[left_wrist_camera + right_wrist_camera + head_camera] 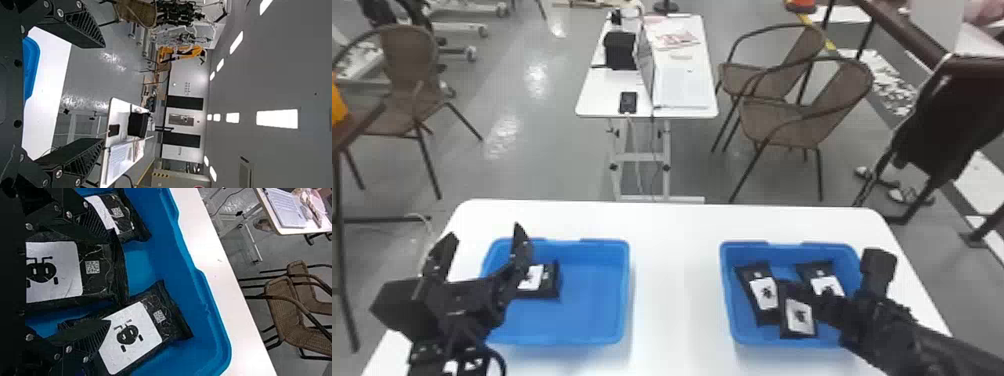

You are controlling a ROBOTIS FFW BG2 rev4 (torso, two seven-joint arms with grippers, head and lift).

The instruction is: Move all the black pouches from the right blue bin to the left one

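White table (pixel 677 280). Left hand (pixel 484 231), right hand (pixel 110 280): fingers apart. Gripping middle pouch (pixel 78 272) could snag neighbour (pixel 131 338), finger overlapping.

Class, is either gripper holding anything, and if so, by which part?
Nothing is held: the left gripper is open and empty, the right gripper open over a black pouch.
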